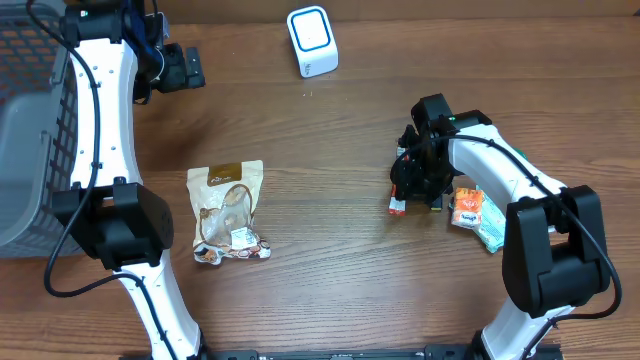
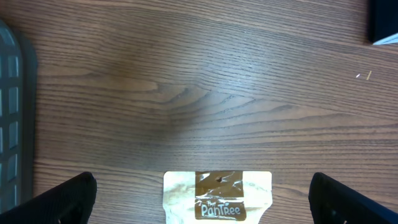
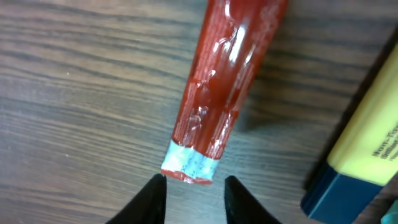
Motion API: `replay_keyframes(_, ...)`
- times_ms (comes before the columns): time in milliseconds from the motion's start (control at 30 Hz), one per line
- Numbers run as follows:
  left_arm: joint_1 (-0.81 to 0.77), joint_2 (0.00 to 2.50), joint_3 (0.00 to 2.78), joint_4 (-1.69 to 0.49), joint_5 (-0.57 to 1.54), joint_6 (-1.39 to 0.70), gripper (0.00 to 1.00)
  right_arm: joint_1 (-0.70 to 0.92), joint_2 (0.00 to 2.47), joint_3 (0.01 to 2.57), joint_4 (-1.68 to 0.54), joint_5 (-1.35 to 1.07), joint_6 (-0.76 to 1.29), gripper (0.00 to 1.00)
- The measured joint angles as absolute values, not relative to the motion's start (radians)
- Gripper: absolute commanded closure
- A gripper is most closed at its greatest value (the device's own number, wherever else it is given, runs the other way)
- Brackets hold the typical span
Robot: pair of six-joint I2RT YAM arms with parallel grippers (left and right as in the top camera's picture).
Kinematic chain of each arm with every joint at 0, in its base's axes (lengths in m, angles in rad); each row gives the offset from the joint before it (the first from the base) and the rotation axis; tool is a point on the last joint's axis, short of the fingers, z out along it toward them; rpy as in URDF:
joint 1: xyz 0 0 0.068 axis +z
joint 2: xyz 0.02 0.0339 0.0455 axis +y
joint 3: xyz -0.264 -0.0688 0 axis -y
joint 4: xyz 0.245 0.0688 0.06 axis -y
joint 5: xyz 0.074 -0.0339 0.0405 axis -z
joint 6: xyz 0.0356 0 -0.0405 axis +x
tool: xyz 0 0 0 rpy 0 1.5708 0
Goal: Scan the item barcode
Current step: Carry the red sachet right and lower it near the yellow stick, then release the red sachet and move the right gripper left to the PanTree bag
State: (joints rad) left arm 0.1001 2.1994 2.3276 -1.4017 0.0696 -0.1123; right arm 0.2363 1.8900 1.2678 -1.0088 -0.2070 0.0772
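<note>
Closest in, the right gripper (image 3: 193,202) shows its two dark fingertips a narrow way apart with nothing between them, and the crimped white end of a red stick packet (image 3: 217,93) lies on the wood just past the gap. That packet looks to be the item for scanning. It rests flat near the right-hand side of the table (image 1: 330,130), with a yellow box (image 3: 367,155) with a dark blue end just beside it and an orange and teal packet (image 1: 470,210) a little further out. To do this step well, I'd say the fingers want to come over the body of the stick rather than its thin sealed end, and close across its width without catching the yellow box. Whichever face carries the barcode should be left uncovered, though I cannot see a barcode from here. The scanner (image 1: 312,40), a small white and blue unit, stands at the far edge, well apart from the packet, so a carry across is needed. The left gripper (image 2: 202,186) hangs spread wide and empty above the top of a white and clear pouch with a brown label (image 1: 228,212). The tabletop is brown wood grain, smooth and matte, with a grey mesh basket (image 1: 30,120) at the left edge.
</note>
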Motion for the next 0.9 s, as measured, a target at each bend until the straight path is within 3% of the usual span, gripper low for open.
replay_keyframes(400, 0.1, 2.199, 2.328, -1.402, 0.07, -0.112, 0.01, 0.288, 1.89, 1.267, -0.779, -0.283, 0.2, 0.67)
replay_keyframes(900, 0.1, 2.199, 2.328, -1.401, 0.07, -0.112, 0.0, 0.386, 1.974, 1.27, -0.717, -0.084, 0.32, 0.67)
